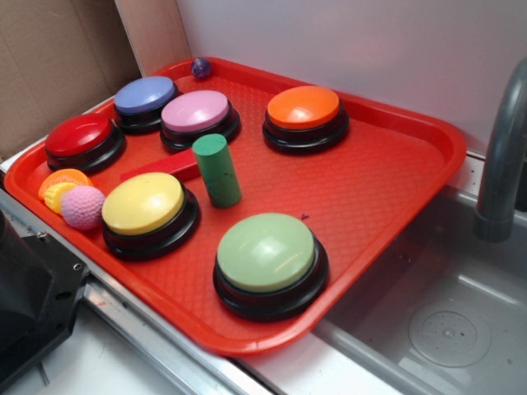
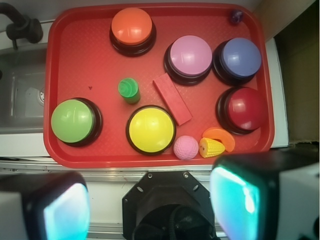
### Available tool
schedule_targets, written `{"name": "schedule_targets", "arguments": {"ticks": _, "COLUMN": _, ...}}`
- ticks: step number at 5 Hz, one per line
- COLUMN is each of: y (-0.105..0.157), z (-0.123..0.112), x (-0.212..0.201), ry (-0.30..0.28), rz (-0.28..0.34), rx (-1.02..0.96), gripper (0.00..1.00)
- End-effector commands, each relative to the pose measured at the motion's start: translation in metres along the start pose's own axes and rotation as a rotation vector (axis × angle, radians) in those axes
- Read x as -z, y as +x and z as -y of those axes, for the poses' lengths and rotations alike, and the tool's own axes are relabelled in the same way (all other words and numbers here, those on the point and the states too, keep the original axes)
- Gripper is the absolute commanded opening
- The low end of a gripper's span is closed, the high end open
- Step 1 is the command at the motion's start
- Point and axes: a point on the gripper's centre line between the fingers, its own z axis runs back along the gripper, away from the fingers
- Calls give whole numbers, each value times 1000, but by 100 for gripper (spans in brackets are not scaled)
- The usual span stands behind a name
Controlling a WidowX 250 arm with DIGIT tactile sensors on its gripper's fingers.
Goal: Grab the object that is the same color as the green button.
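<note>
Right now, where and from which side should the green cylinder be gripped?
Grip the green cylinder on its curved side near the top, coming down from above. It stands upright on the tray, so its top is exposed. Close across it along the line between the open tray floor and the red block; the yellow button crowds another side.

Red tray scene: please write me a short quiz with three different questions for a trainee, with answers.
1. True or false: the green cylinder stands upright on the red tray.
2. Which dome button is closest to the pink ball? A) orange button B) yellow button C) green button
3. Fill in: the red flat block lies between the cylinder and the ____ button.

Key: 1 true; 2 B; 3 red.
</note>
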Motion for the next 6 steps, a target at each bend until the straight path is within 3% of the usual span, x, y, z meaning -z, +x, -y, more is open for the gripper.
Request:
{"name": "schedule_targets", "arguments": {"ticks": 1, "y": 0, "z": 0, "x": 0, "ry": 0, "rz": 0, "rx": 0, "gripper": 100}}
{"name": "schedule_targets", "arguments": {"ticks": 3, "y": 25, "z": 4, "x": 57, "ry": -54, "rz": 39, "rx": 18, "gripper": 100}}
{"name": "schedule_targets", "arguments": {"ticks": 4, "y": 43, "z": 9, "x": 93, "ry": -42, "rz": 62, "rx": 27, "gripper": 100}}
{"name": "schedule_targets", "arguments": {"ticks": 6, "y": 68, "z": 23, "x": 144, "ry": 2, "rz": 34, "rx": 29, "gripper": 100}}
